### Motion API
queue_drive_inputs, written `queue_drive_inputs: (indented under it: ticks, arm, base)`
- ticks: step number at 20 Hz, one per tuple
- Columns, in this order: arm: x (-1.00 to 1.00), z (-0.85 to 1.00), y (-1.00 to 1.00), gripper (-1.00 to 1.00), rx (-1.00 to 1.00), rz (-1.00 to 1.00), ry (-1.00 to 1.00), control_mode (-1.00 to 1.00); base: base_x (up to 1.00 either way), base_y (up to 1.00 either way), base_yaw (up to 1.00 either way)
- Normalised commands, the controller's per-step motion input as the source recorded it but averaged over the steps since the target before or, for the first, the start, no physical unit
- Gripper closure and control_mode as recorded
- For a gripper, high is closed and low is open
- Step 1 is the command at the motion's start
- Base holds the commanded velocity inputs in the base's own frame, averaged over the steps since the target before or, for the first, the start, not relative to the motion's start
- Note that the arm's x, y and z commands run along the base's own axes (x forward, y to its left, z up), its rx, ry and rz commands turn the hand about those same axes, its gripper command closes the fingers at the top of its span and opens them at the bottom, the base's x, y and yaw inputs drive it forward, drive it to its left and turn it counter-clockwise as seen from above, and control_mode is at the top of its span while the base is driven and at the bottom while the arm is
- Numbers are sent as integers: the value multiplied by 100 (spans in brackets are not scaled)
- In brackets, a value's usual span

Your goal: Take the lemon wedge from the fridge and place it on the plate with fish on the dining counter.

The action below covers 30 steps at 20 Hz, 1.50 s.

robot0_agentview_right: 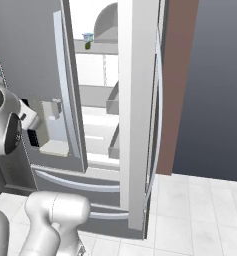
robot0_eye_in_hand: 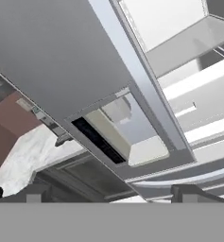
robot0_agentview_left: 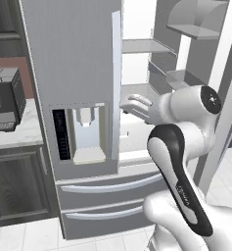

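- Left base view: the fridge (robot0_agentview_left: 83, 122) has its right door swung open; the arm's hand reaches toward the opening, its fingers hard to make out.
- Right base view: the lemon wedge (robot0_agentview_right: 88, 45) sits on an upper shelf beside a pale blue cup (robot0_agentview_right: 88, 37).
- Hand view: the gripper (robot0_eye_in_hand: 111, 193) is spread wide, empty, facing the dispenser panel (robot0_eye_in_hand: 118, 132).
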Motion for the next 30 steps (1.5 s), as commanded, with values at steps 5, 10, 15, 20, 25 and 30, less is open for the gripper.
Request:
queue_drive_inputs:
  ticks: [5, 10, 15, 20, 25, 30]
  arm:
    - [4, 9, 3, -100, -10, -12, -6, -100]
    - [1, 16, -1, -100, -8, -34, -1, -100]
    - [3, 0, 0, -100, -2, 0, 10, -100]
    - [9, -4, -15, -100, -13, 12, 11, -100]
    - [-12, -4, -22, -100, -27, 22, 2, -100]
    - [3, 0, -6, -100, -10, 5, 0, -100]
  base:
    - [0, 0, 0]
    - [0, 0, 0]
    - [0, 0, 0]
    - [0, 0, 0]
    - [0, 0, 0]
    - [0, 0, 0]
